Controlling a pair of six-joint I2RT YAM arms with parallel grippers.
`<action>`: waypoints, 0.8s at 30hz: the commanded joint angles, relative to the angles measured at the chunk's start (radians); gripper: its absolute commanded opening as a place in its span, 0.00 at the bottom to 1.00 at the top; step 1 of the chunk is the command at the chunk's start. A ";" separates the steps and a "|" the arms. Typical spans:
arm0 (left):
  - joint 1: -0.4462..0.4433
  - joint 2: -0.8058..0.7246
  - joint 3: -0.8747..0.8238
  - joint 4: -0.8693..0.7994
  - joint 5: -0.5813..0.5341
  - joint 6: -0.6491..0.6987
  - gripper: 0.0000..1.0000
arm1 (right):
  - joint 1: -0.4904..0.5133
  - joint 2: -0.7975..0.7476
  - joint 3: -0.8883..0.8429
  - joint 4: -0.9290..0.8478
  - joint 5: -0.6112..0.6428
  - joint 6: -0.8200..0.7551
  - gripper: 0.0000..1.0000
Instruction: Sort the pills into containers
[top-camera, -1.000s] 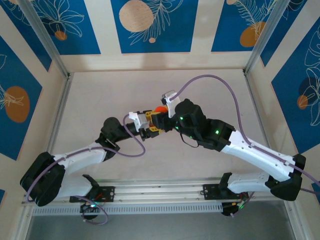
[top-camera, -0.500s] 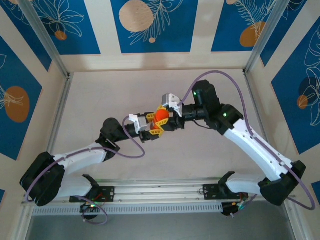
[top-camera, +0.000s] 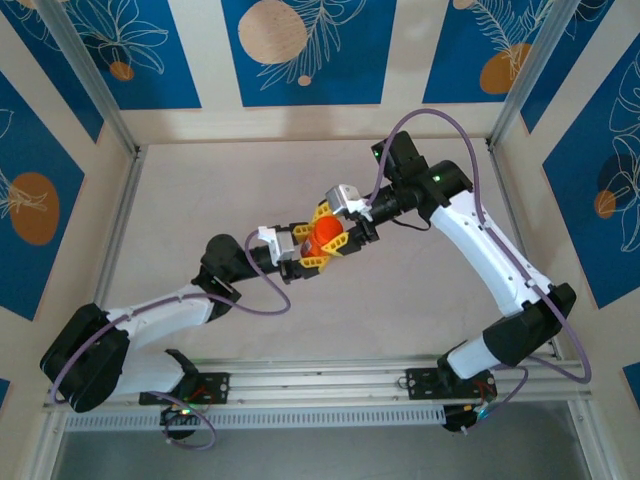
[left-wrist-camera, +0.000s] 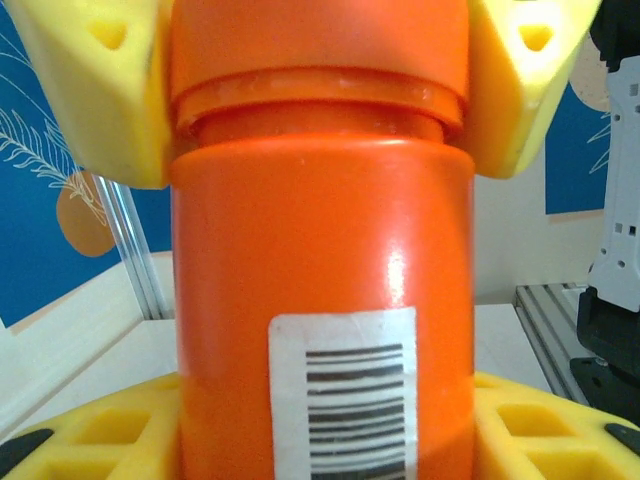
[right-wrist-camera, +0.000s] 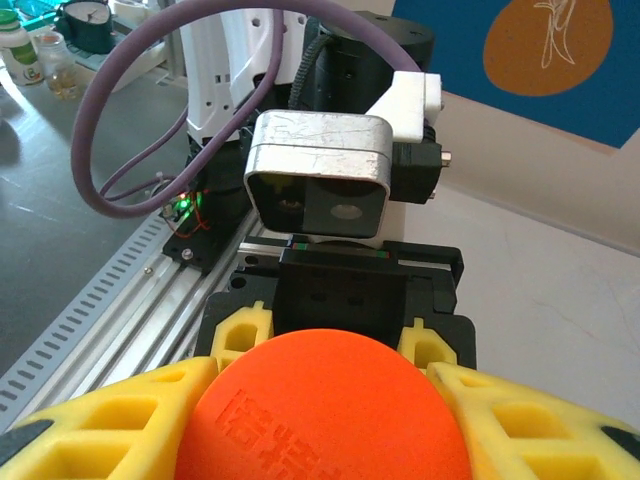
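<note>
Left gripper (top-camera: 308, 249): closed partway on the body of the orange bottle (top-camera: 322, 238); the left wrist view has its yellow fingers (left-wrist-camera: 90, 430) pressed to either side of the bottle's lower part.
Right gripper (top-camera: 334, 229): closed partway on the cap (right-wrist-camera: 330, 410); its yellow fingers (right-wrist-camera: 110, 420) hug both sides of the cap.
Bottle position: lifted off the table (top-camera: 220, 190), between the two grippers over the middle of the workspace, the two arms meeting tip to tip.
Left wrist view adds: a white barcode label (left-wrist-camera: 345, 395) on the bottle's side, and a ridged collar where cap meets body. Whether the cap is loosened I cannot tell.
Right wrist view adds: raised lettering on the cap's flat top, too blurred to read. Past the cap sit the left arm's black mount and silver wrist camera (right-wrist-camera: 320, 185).
Contents: the bottle wall is opaque, so what lies inside cannot be told.
In the way: the grippers and bottle cover the table directly beneath them in the top view.
Surroundings: a purple cable (right-wrist-camera: 130, 120) loops behind the left wrist; a metal rail (top-camera: 320, 375) runs along the near edge; blue patterned panels (top-camera: 300, 50) line the back wall.
</note>
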 joint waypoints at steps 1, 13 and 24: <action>0.012 0.012 0.004 -0.006 0.004 0.008 0.00 | -0.023 -0.010 0.061 -0.145 -0.114 -0.099 0.39; 0.011 0.020 0.004 0.001 0.008 0.002 0.00 | 0.000 -0.016 0.040 -0.054 -0.104 0.035 0.73; 0.011 0.014 0.001 0.009 -0.018 -0.004 0.00 | 0.019 -0.088 -0.035 0.273 0.092 0.442 0.85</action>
